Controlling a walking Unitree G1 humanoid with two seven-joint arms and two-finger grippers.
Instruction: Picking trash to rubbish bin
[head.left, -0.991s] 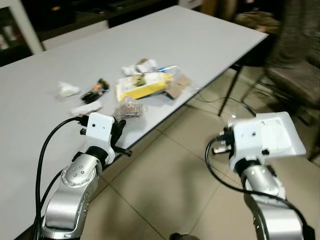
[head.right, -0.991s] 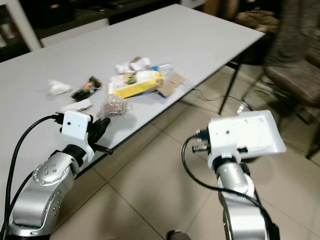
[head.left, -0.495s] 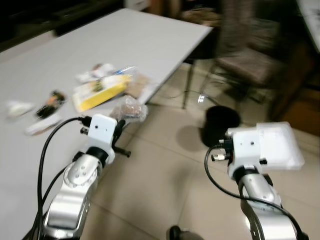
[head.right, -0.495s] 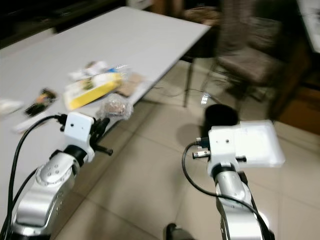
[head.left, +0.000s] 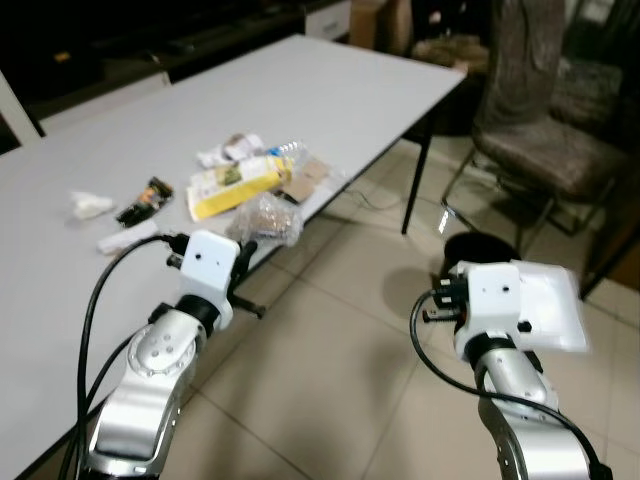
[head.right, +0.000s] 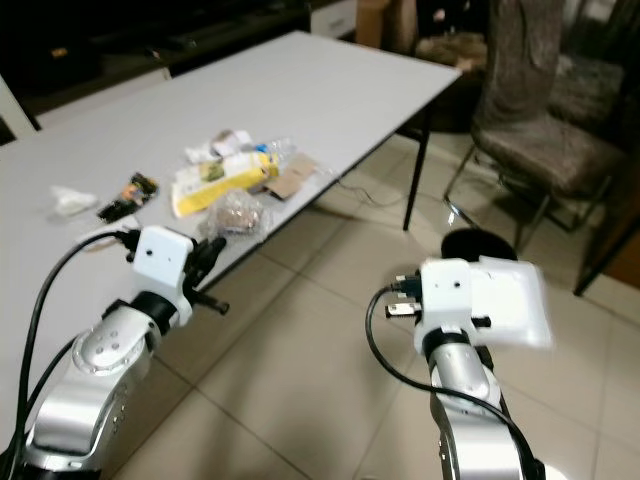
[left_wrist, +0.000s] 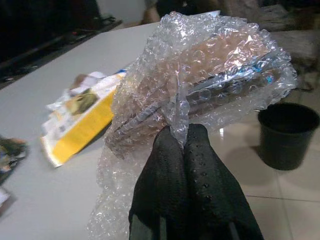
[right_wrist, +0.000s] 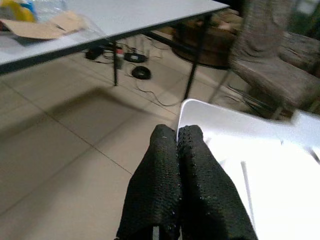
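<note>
On the left, the white table (head.left: 330, 90) holds the remaining litter in a loose cluster near its front edge: a crumpled white tissue (head.left: 90, 203), a dark snack wrapper (head.left: 148, 196), a yellow carton (head.left: 235, 185) lying flat, and a scrap of brown cardboard (head.left: 315, 172) at the rim. These lie where a reaching arm can get at them from the floor side, which is probably why the robot stands at this edge.

The left gripper (left_wrist: 182, 145) has its two black fingers pressed together on a wad of bubble wrap (left_wrist: 200, 80) — pinched at a gathered fold, so the light, springy sheet hangs bunched above the fingers and will not slip free. In the left eye view the wad sits just off the table edge, lifted clear of the pile.

Further right, the right gripper (right_wrist: 177, 137) is likewise closed, clamping the rim of a white plastic tray (head.left: 550, 305). Held by its edge, the tray juts outward over the tiled floor (head.left: 330, 390), away from the arm.

Beyond it stands the black rubbish bin (head.left: 478, 250) on the floor, beside a patterned chair (head.left: 545, 110). Both pieces are airborne and the bin is near — the carry looks well under way, with the drop yet to come.
</note>
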